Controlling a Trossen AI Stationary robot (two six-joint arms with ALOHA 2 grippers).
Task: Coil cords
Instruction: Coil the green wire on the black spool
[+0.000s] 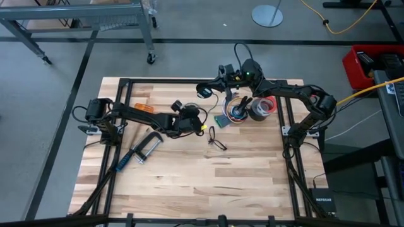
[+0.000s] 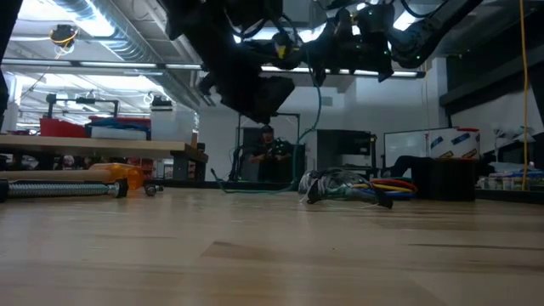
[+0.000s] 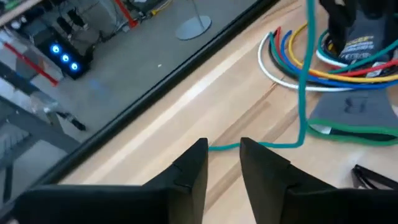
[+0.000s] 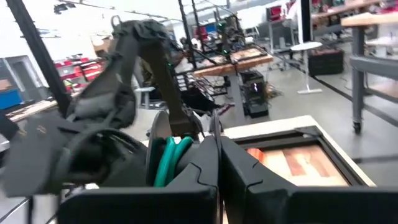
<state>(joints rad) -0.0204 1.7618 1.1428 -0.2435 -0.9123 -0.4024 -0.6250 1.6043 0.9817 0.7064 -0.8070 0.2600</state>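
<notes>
Jaws of the left gripper (image 3: pixel 222 163) stand slightly parted, with the thin green cord (image 3: pixel 304 81) crossing just beyond their tips on the wooden worktop (image 3: pixel 180 124), unpinched. The right gripper (image 4: pixel 217 171) has its jaws closed, seemingly pinching the cord's gathered loops so the coil holds. Bare boards lie ahead of the left jaws; a multicoloured wire bundle (image 3: pixel 292 59) crowds one side.

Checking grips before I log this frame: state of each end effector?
Left end effector: open, holding nothing; the green cord runs past its tips.
Right end effector: shut, green cord coils looped beside its fingers; a grip on them cannot be told.
</notes>
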